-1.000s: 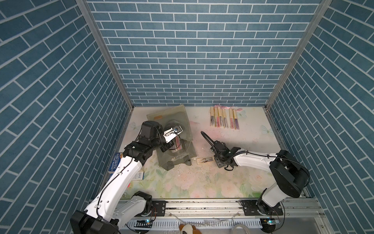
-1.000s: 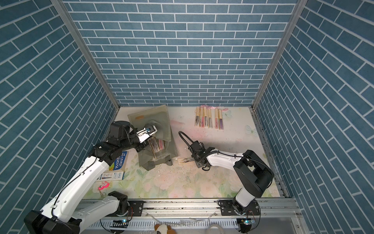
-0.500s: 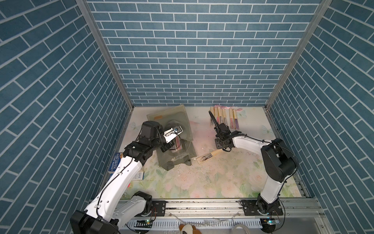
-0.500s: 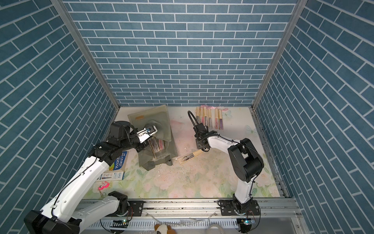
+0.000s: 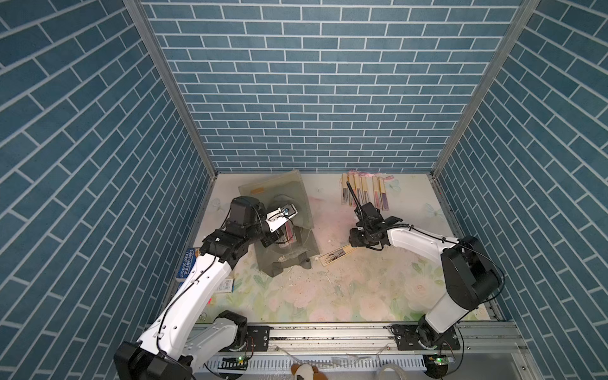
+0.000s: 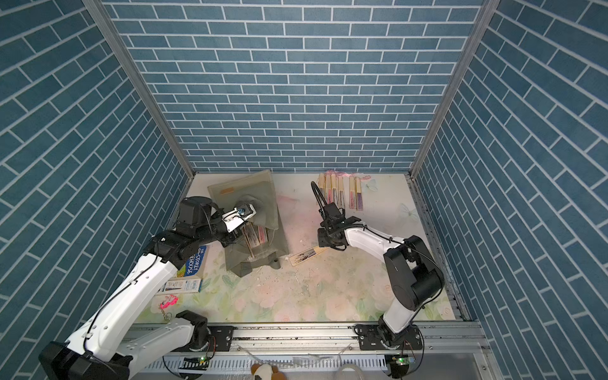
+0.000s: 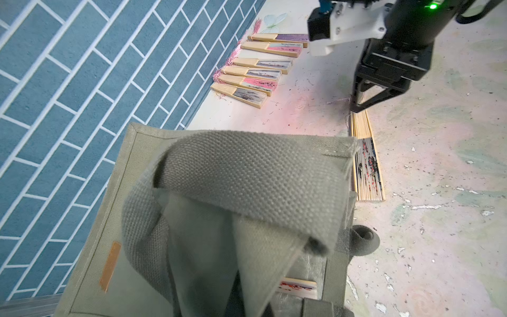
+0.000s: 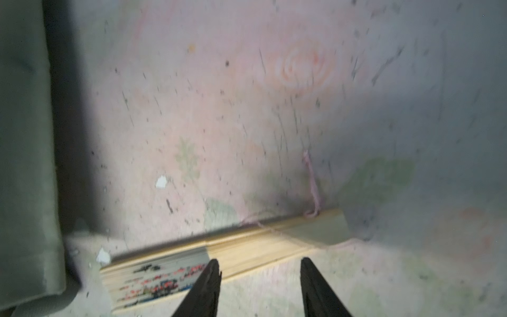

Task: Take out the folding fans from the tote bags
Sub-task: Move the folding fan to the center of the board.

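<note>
Black right tool back above fan

left pincer closed, right pincer parted, pointing down

2 overheads; wrist close-ups, same fan

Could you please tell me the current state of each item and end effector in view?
tote bag: lying on the table, mouth lifted open
fans in the bag: closed, still inside
loose fan: closed, flat on the table beside the bag
row of fans: closed, side by side near the back wall
left end effector: shut on the tote bag's fabric
right end effector: open, at the loose fan's bamboo end
blue book: closed, flat
</note>
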Motion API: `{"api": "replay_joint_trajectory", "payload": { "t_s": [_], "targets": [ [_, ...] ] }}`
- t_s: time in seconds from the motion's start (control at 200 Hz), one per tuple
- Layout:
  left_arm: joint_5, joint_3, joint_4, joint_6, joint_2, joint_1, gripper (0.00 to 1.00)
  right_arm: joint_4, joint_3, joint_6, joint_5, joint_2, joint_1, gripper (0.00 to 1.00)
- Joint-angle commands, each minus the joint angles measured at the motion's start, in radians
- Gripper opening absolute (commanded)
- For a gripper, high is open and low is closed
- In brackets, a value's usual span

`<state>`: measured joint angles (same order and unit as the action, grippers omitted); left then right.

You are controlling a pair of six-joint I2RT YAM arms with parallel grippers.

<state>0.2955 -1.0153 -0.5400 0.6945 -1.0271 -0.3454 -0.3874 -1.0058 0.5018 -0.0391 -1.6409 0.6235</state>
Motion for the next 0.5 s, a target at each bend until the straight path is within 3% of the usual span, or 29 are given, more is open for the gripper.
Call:
{"api": "replay_joint_trajectory", "payload": {
  "t_s": [0.0, 0.215, 0.495],
  "targets": [
    [-0.003, 0.012, 0.026, -0.003, 0.008, -0.004, 0.00, -0.025, 0.089, 0.113, -0.075, 0.053, 0.005, 0.49],
    [0.001, 0.011, 0.025, -0.006, 0.006, -0.003, 0.00, 0.012, 0.097, 0.122, -0.091, 0.016, 0.004, 0.49],
    [-0.009, 0.012, 0.022, -0.002, -0.002, -0.003, 0.00, -0.011, -0.069, 0.087, -0.071, -0.137, -0.017, 0.48]
  ]
}}
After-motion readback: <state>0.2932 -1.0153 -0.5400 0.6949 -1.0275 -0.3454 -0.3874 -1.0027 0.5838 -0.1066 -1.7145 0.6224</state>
